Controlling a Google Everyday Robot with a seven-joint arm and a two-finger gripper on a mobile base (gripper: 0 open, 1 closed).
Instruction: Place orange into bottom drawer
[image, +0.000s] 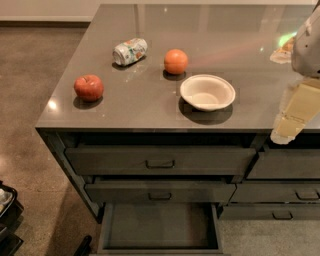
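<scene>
Bottom drawer (159, 227) open, orange (176, 61) on counter (145, 107), well apart from pincer (286, 129), state unclear.

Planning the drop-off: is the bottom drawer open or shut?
Open: the bottom drawer is pulled out, its bare floor showing; the orange sits on the counter, the hand at the right edge.

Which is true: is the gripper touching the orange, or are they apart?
Apart. The camera view shows the gripper at the right edge, with the white bowl and bare countertop between it and the orange.
</scene>
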